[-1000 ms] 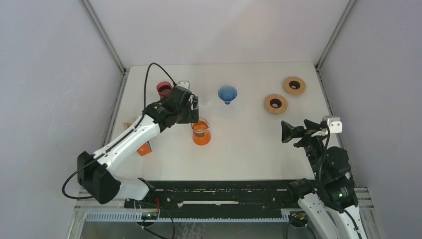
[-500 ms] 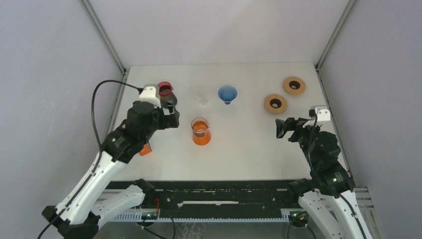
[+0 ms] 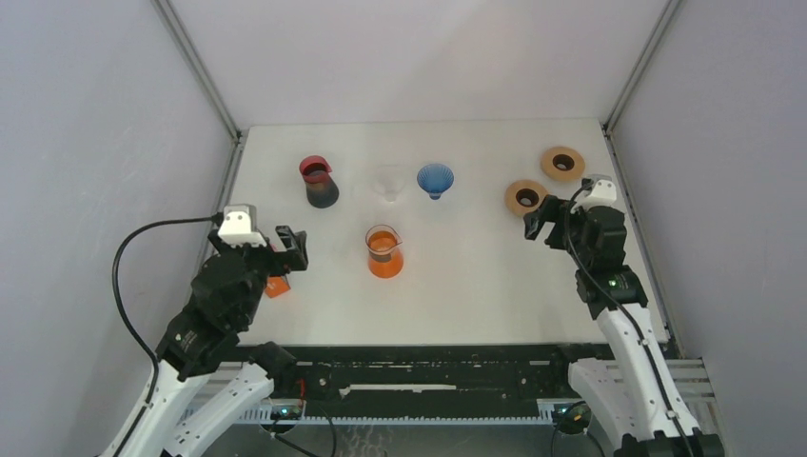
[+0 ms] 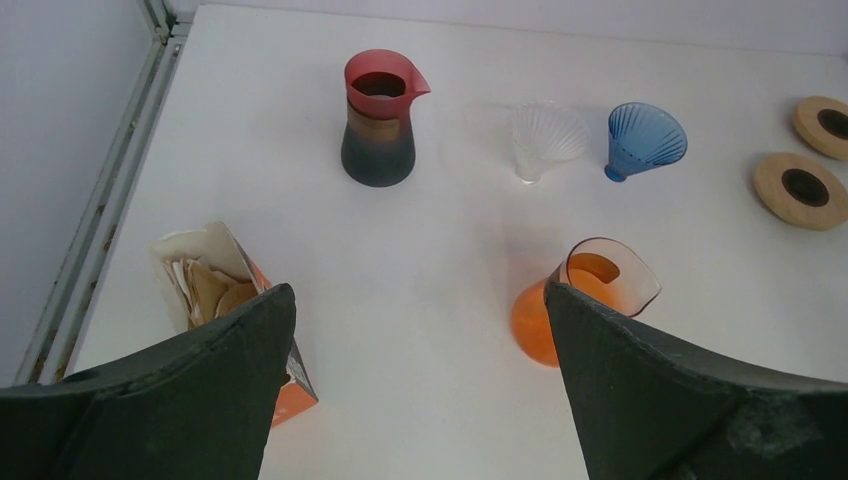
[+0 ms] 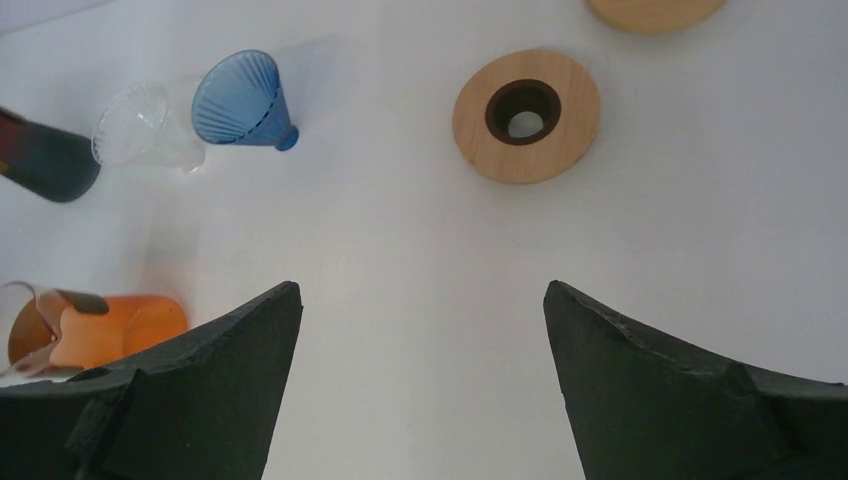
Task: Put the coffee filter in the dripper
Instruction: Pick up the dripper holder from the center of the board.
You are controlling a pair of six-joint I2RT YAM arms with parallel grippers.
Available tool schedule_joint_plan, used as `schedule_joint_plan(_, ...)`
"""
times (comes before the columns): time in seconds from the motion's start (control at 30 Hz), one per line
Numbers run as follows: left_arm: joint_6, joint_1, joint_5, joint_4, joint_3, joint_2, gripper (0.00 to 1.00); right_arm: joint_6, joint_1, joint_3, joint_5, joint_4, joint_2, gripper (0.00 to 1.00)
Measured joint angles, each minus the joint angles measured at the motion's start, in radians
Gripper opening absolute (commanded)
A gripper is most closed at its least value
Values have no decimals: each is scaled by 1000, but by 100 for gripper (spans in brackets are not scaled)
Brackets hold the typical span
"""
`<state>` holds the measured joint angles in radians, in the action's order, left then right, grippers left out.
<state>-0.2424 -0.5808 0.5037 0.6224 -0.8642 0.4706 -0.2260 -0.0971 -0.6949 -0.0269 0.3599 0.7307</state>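
White surface [image 3: 476, 286], grey walls [image 3: 95, 143] on three sides. Filters [image 4: 207, 288] sit bunched in an open orange pack [image 3: 276, 285] at the near left, close to the left wall. They are well apart from both drippers.

At the far middle a clear dripper [image 3: 386, 183] and a blue dripper [image 3: 435, 179] stand just beside each other, the clear one on the left. Left of them is a jug [image 3: 318, 181] with a red top and a dark body. An orange beaker [image 3: 383, 252] stands nearer, in front of the clear dripper.

On the right lie two flat wooden rings, each with a dark hole: a near ring [image 3: 526, 198] and a far ring [image 3: 562, 163], close together but not touching.

Left pincer [image 3: 291, 249] hangs above the pack, its jaws spread wide and nothing between them. In its wrist view the pack shows just past the left finger and the beaker just past the right.

Right pincer [image 3: 534, 221] hangs just beside the near ring, jaws likewise wide apart and empty. Its wrist view shows bare surface between the fingers and the near ring beyond them.
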Motion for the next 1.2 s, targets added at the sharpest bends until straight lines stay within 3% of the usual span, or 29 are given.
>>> schedule_joint_plan(0.3,26,43,0,-15,51,-53,100,-120,227,68,-213,-201,237,96)
schedule_joint_plan(0.57,24,169,-109,-21,67,-63,100,-255,374,70,-380,-410,505,93)
schedule_joint_plan(0.9,24,238,-200,-37,84,-66,100,-402,448,27,-531,-589,849,87)
schedule_joint_plan(1.2,24,263,-224,-38,84,-64,100,-529,480,-68,-631,-720,1058,80)
